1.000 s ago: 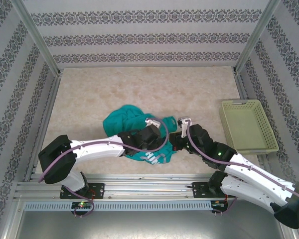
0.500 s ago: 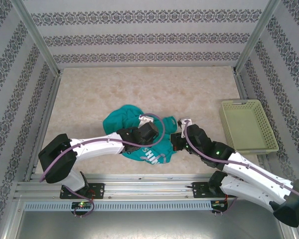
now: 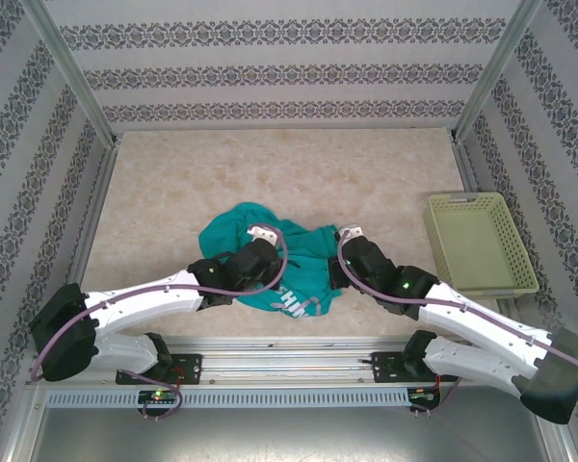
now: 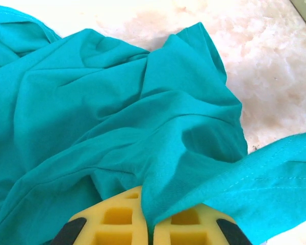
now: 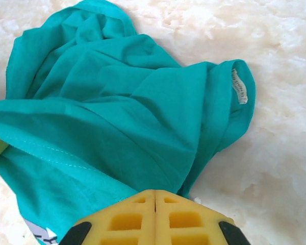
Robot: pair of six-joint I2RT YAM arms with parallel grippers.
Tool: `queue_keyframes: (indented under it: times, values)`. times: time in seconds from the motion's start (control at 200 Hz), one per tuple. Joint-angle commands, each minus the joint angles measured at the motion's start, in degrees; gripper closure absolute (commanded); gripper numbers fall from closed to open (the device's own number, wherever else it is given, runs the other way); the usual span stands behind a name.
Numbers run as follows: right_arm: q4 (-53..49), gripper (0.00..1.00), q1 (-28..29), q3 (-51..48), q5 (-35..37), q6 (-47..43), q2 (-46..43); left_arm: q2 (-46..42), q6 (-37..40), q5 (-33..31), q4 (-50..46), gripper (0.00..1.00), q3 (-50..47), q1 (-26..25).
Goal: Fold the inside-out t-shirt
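While you are looking down from above, the pale marbled table (image 3: 173, 183) is carrying everything. The inside-out t-shirt (image 3: 233, 234), teal-green and crumpled in a heap, is lying well to the left of the pale yellow-green basket (image 3: 477, 245), clear of it. The basket is sitting at the table's right edge. The left gripper (image 4: 149, 224) is working on the shirt's side away from the basket, its yellow fingers (image 4: 117, 222) pressing together on a fold of teal cloth. The right gripper (image 5: 154, 214) is sitting on the shirt's side facing the basket, its fingers meeting flush and pinching bunched cloth at their tips. A small white tag (image 5: 238, 87) is showing on a rolled edge of the shirt.
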Motion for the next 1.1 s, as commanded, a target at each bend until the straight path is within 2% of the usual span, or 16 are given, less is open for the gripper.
queue_keyframes:
  times: [0.0, 0.2, 0.35, 0.515, 0.59, 0.764, 0.849, 0.964, 1.099]
  values:
    - [3.29, 0.79, 1.26, -0.65, -6.77, -2.11, -1.19, -2.25, -0.86, 3.85, 4.24, 0.96, -2.82, 3.36]
    - [4.72, 0.44, 5.24, -3.12, -5.9, -0.15, -0.84, -1.53, -1.93, 7.05, 6.33, 0.96, -4.87, 5.8]
    - [5.16, 0.35, 7.9, -3.51, -1.84, 2.02, 1.24, -0.49, -2.2, 8.34, 7.22, 0.94, -5.36, 5.89]
    - [2.85, 0.38, 8.55, 0.12, 6.05, 3.57, 7.8, -0.42, -2.02, 9.08, 7.39, 0.86, -5.44, 5.88]
    - [1.43, 0.44, 8.55, 2.12, 10.42, 3.91, 10.44, -0.45, -2.07, 8.54, 6.47, 0.81, -5.17, 5.88]
    - [-1.14, 0.59, 8.08, 4.96, 15.82, 3.72, 14.8, 0.09, -1.92, 3.85, -0.43, 0.63, -2.55, 6.47]
    - [-3.42, 0.61, 6.97, 5.01, 17.34, 4.97, 15.39, 0.91, -2.61, 2.56, -3.48, 0.63, -1.67, 8.6]
    - [-2.72, 0.63, 5.49, 2.89, 15.59, 4.88, 13.79, 1.66, -2.77, 4.43, -3.63, 0.63, -2.19, 11.59]
    - [-3.44, 0.67, 5.26, 2.6, 14.33, 3.9, 11.25, 1.72, -1.34, 4.14, -5.1, 0.63, -0.93, 11.68]
